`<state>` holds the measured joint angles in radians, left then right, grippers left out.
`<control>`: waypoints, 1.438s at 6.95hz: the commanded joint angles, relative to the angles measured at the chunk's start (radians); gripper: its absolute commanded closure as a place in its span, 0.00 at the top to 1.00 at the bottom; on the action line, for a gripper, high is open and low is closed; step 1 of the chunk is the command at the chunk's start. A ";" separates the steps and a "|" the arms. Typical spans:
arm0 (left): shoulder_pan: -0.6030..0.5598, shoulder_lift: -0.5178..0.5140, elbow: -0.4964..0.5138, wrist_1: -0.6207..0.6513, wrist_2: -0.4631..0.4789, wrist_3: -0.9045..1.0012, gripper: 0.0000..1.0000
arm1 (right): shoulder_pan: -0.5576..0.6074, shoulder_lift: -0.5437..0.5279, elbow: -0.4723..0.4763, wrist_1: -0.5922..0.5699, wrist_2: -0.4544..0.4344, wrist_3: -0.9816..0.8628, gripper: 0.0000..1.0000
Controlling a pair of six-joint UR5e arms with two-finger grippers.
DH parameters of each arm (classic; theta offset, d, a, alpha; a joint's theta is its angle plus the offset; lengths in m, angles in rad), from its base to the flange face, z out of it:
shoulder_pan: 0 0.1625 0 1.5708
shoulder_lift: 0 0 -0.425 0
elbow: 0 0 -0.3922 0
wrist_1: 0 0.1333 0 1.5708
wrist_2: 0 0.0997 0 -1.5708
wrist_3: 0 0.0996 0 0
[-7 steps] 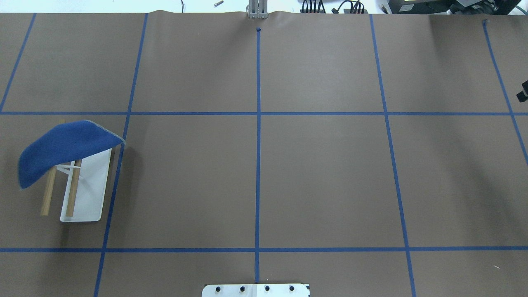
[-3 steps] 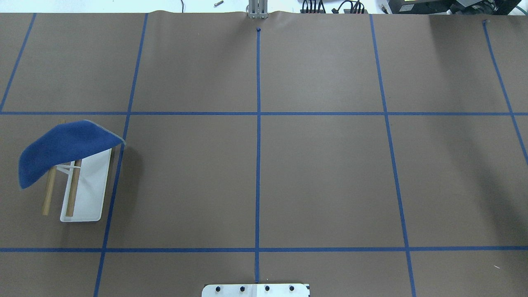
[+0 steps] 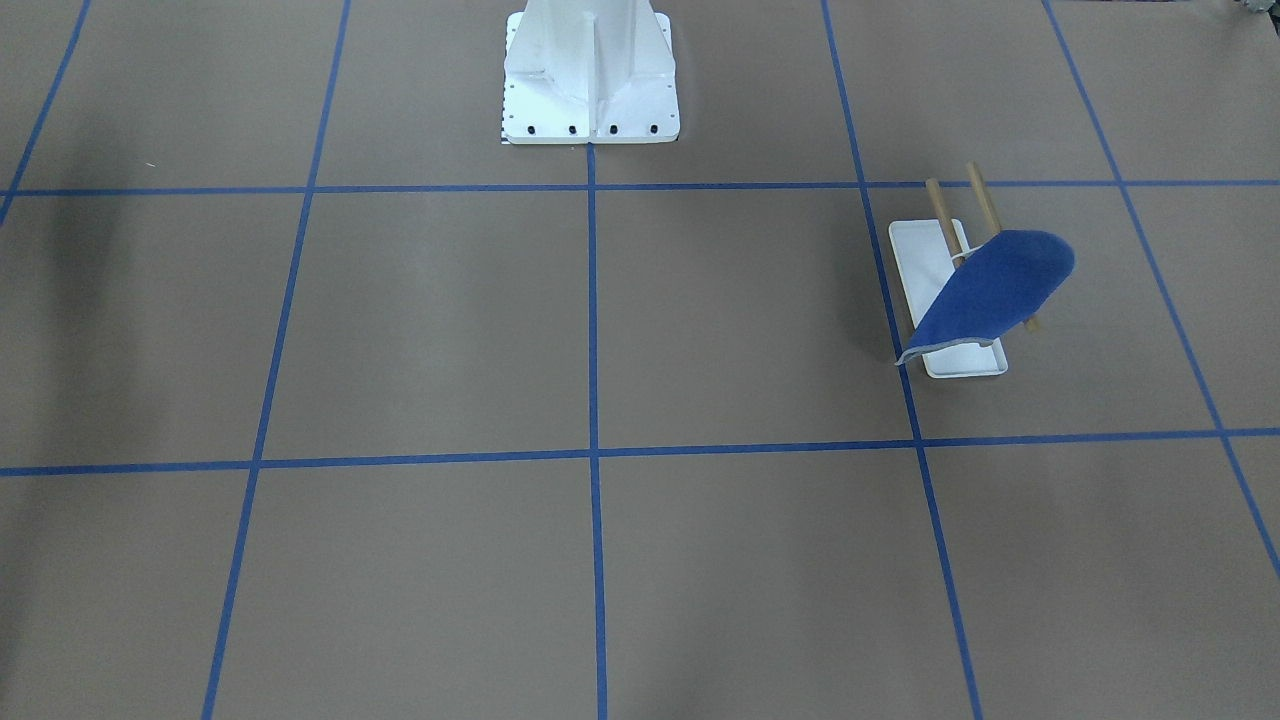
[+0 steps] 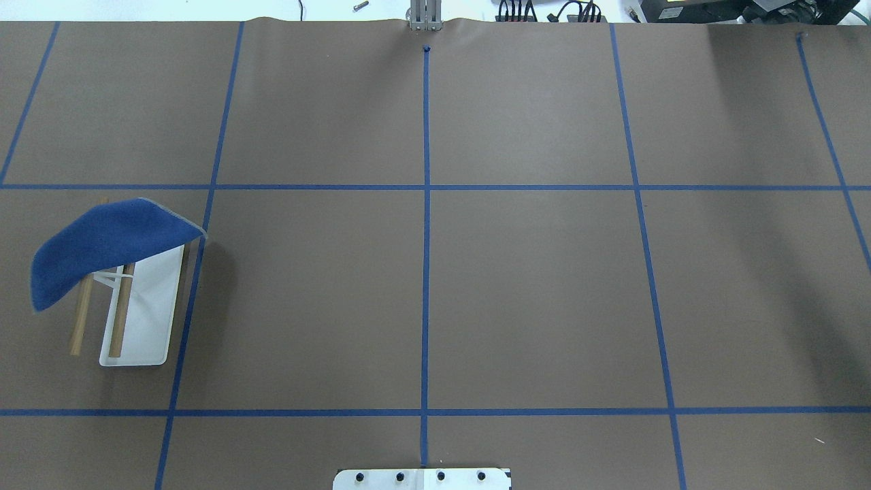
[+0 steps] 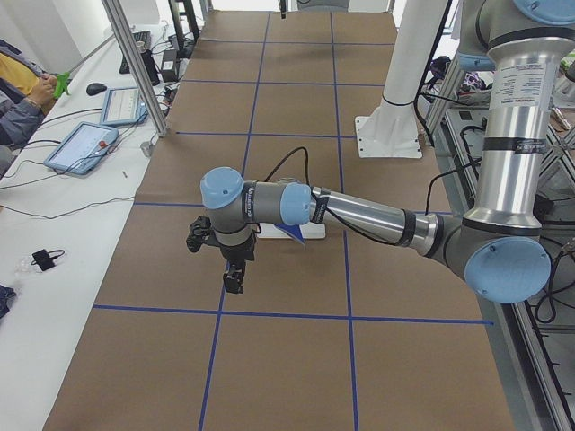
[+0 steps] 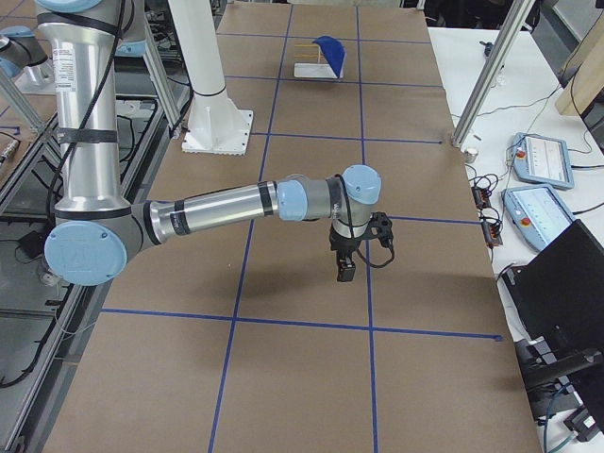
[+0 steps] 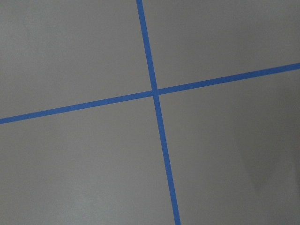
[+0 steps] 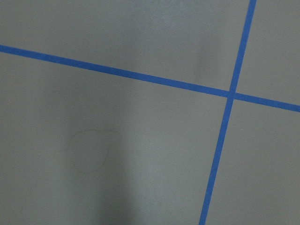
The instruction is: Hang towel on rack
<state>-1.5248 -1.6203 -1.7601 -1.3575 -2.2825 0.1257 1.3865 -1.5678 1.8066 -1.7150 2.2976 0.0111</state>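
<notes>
Since the towel (image 4: 102, 245) already drapes over the rack (image 4: 146, 327) on the bench (image 4: 476, 306), nearer the left jaws than the right jaws, whose states cannot be told, judge it light and stiffish; grip its overhanging edge

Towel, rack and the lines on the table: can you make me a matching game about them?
Things:
1. towel
2. dowels
3. rack base
4. tape lines

Descriptions:
A. tan wood, two side by side
B. white and flat
C. thin, blue, crossing in a grid
D. deep blue, draped up high

Pairs: 1-D, 2-A, 3-B, 4-C
</notes>
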 commanded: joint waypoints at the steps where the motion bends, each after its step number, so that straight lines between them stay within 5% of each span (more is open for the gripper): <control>1: 0.000 0.002 -0.004 -0.052 -0.018 -0.023 0.98 | -0.001 0.003 -0.004 0.000 0.000 0.003 1.00; 10: 0.009 0.004 -0.042 -0.060 -0.078 -0.023 0.98 | -0.009 0.064 -0.015 0.002 0.006 0.003 1.00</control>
<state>-1.5176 -1.6174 -1.8032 -1.4164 -2.3498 0.1019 1.3779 -1.5110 1.7935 -1.7136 2.3035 0.0133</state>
